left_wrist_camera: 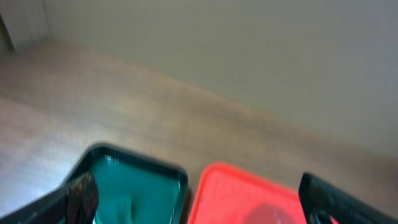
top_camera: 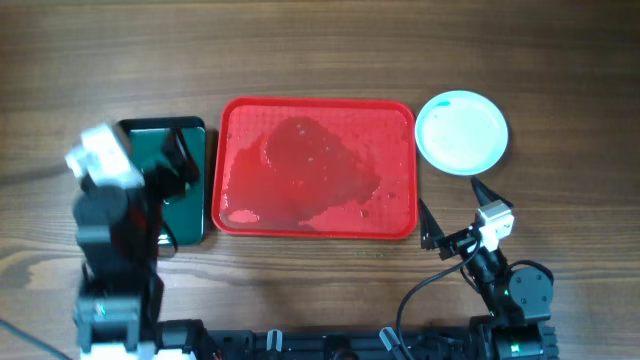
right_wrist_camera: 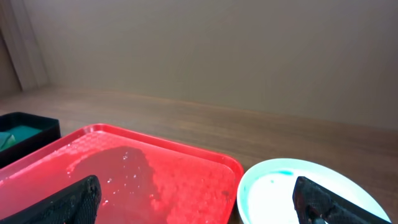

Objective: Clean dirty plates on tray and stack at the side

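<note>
Starting at your right gripper [right_wrist_camera: 199,202], you see its two black fingers [right_wrist_camera: 74,199] spread wide apart with nothing between them. Ahead of the left finger and across the gap lies the red tray [right_wrist_camera: 155,168], its floor glistening with wet patches and droplets. Just ahead of the right finger a white plate [right_wrist_camera: 292,193] with a pale aqua tinge lies flat on the table [right_wrist_camera: 249,124], just beside the tray's right rim. You cannot tell whether they touch. A faint teal trace shows near the plate's far edge, and you cannot tell whether more plates lie under it. From overhead, that gripper [top_camera: 455,210] hovers off the tray's near right corner. The plate [top_camera: 461,131] lies beyond the fingers, beside the far right corner of the tray [top_camera: 300,160].

Your left gripper [left_wrist_camera: 199,199] likewise has its fingers [left_wrist_camera: 81,199] wide apart, gripping nothing. This view is blurred. Ahead of the left finger is a dark green tray [left_wrist_camera: 134,165] with a black rim, and ahead of the right finger is a corner of the red tray [left_wrist_camera: 249,186]. The strip of table between the two trays lies about midway between the fingers. From overhead, your left arm covers part of the dark green tray [top_camera: 190,210], which sits just beside the red tray's left edge.
</note>
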### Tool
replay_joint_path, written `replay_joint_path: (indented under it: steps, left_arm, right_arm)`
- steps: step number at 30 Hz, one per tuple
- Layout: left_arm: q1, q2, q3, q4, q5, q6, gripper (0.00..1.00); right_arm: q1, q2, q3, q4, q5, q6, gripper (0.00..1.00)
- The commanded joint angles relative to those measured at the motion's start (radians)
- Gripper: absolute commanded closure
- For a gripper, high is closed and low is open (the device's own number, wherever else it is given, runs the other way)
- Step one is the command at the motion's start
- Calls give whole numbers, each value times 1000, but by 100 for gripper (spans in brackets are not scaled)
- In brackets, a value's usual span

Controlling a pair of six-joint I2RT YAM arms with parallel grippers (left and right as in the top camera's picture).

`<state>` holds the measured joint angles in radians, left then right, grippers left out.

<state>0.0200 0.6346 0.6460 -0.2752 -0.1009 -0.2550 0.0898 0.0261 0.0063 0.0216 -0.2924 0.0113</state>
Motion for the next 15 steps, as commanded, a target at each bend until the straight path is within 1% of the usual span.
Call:
replay_joint_path:
  steps: [1, 4, 8, 9, 15]
  left_arm:
    - [-2, -311, -338, 164, 111, 9, 0]
    - [-2, -484, -472, 175, 159, 9, 0]
    - [-5, -605, -601, 174, 184, 7, 0]
    - [-9, -621, -638, 202, 187, -16, 0]
    - [-9, -619, -640, 208, 197, -18, 0]
  right_arm:
    - [-5, -6, -1, 4, -16, 15, 0]
    - [-5, -6, -1, 4, -16, 15, 0]
    - [-5, -6, -1, 4, -16, 15, 0]
    - [-5, -6, -1, 4, -16, 15, 0]
    - [-5, -6, -1, 4, -16, 15, 0]
